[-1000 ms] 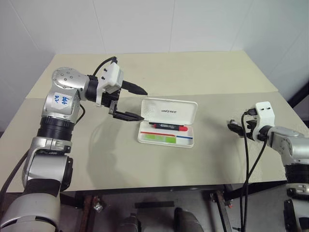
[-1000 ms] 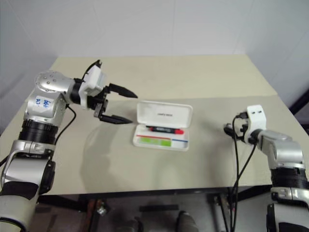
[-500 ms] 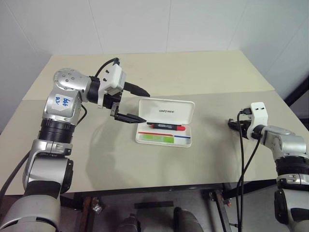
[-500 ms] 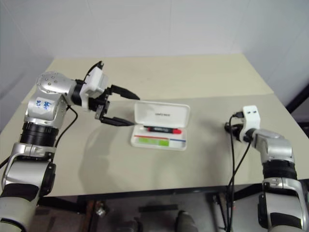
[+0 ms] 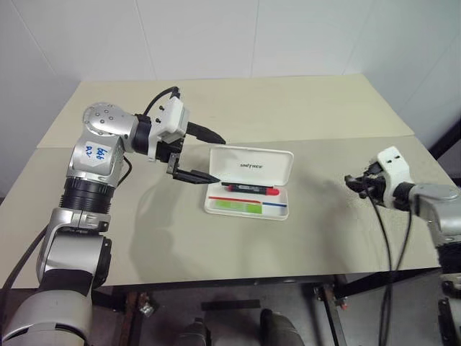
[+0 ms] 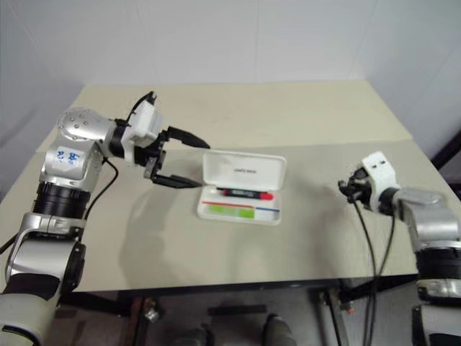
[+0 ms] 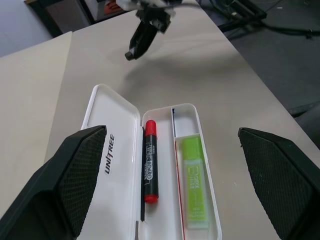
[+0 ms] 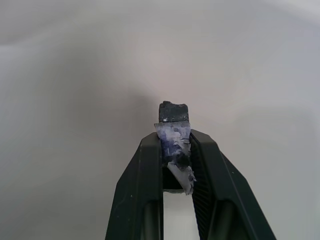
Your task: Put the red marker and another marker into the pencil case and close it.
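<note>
**White case open, both markers in; left pincer nearest the lid**

White and hard-shelled, the pencil case (image 5: 248, 182) lies open near the middle of the bench (image 5: 302, 115), its long axis running from nine to three o'clock in the head views. Its lid (image 5: 252, 166) leans back on the twelve o'clock side. The red marker (image 7: 149, 161) and the light-green marker (image 7: 193, 181) both lie in the tray, parallel to the case's length, but I judge that the thing in the right pincer has still to go in before the closing.

The left pincer (image 5: 204, 155) hangs at the case's nine o'clock end, just beside the lid's corner. Its fingers are spread wide and hold nothing. The right pincer (image 6: 351, 189) is well apart at three o'clock, pinched tight on a small dark object (image 8: 173, 135). The left arm is plainly nearer. Closing would likely mean pushing the lid from twelve toward six o'clock.
</note>
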Action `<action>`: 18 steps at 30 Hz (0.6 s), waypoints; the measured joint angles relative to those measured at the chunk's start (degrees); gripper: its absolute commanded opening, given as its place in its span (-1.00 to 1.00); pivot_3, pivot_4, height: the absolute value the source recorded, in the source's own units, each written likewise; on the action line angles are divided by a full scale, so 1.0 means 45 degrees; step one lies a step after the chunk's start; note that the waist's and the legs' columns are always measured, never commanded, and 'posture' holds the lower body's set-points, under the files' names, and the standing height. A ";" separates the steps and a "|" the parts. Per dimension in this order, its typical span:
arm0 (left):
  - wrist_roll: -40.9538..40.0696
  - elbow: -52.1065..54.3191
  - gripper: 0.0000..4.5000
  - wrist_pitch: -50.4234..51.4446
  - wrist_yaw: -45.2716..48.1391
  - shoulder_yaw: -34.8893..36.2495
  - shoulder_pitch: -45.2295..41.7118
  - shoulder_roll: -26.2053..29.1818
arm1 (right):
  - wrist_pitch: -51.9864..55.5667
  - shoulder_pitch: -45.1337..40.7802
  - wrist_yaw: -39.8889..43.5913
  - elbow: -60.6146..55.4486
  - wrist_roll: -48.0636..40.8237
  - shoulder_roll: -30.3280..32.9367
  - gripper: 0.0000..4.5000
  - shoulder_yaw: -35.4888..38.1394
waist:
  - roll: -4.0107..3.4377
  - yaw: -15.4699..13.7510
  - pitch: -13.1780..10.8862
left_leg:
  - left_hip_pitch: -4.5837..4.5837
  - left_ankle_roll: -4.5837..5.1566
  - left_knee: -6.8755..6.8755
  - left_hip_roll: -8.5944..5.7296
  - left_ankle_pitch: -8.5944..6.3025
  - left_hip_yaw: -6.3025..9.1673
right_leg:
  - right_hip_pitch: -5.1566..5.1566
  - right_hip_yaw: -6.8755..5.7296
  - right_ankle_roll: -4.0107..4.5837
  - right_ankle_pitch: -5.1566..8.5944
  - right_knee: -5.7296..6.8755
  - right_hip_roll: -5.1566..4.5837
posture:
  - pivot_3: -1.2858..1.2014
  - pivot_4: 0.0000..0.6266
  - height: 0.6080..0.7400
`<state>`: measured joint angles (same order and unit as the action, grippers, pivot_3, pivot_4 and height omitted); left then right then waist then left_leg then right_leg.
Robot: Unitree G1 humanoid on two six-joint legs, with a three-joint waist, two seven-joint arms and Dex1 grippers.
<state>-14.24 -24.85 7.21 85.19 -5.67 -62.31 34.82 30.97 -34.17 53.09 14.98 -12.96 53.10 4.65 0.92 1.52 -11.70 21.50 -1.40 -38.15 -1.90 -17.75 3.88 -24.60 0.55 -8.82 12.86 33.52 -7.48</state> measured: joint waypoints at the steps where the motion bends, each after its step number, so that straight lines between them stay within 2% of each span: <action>1: 0.0009 -0.0106 1.00 -0.0038 0.0005 -0.0001 0.0001 -0.0009 | -0.0037 0.0004 0.0545 -0.0412 -0.0174 0.0216 -0.83 0.0023 | 0.0001 0.0022 0.0000 | 0.0000 0.0002 -0.0002 0.0002 -0.0001 -0.0001 | 0.0000 0.0001 0.0000 0.0000 0.0001 0.0001 | 0.03 -0.52 1.00; 8: 0.0034 -0.0151 1.00 -0.0428 0.0114 -0.0043 0.0129 -0.0093 | 0.0795 -0.0031 0.3115 -0.3584 -0.1946 0.0466 -0.83 -0.0309 | 0.0001 0.0010 -0.0001 | -0.0009 0.0028 -0.0008 0.0006 -0.0016 0.0002 | -0.0001 0.0002 0.0000 -0.0001 0.0020 0.0000 | 0.03 -0.52 1.00; 12: 0.0117 -0.0154 1.00 -0.0564 0.0148 -0.0210 0.0567 -0.0097 | 0.1297 -0.0435 0.3370 -0.4642 -0.2290 -0.0030 -0.83 -0.1269 | 0.0002 -0.0011 -0.0001 | -0.0005 0.0030 -0.0016 0.0003 -0.0017 0.0006 | 0.0002 0.0001 0.0000 -0.0001 0.0017 -0.0002 | 0.03 -0.52 1.00; 18: 0.0179 -0.0074 1.00 -0.0654 0.0152 -0.0389 0.0992 -0.0059 | 0.1494 -0.0906 0.3412 -0.4552 -0.2111 -0.0665 -0.83 -0.2535 | 0.0002 -0.0045 -0.0001 | 0.0003 0.0024 -0.0012 0.0000 -0.0015 0.0007 | -0.0002 0.0001 0.0000 -0.0001 0.0002 -0.0004 | 0.03 -0.52 1.00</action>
<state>-13.44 -25.18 4.27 85.88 -7.42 -57.85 34.55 37.69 -38.25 68.44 -5.51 -22.46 50.11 -6.76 0.93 1.32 -11.70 21.51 -1.30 -38.21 -1.90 -17.82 3.92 -24.61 0.56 -8.81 12.85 33.53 -7.50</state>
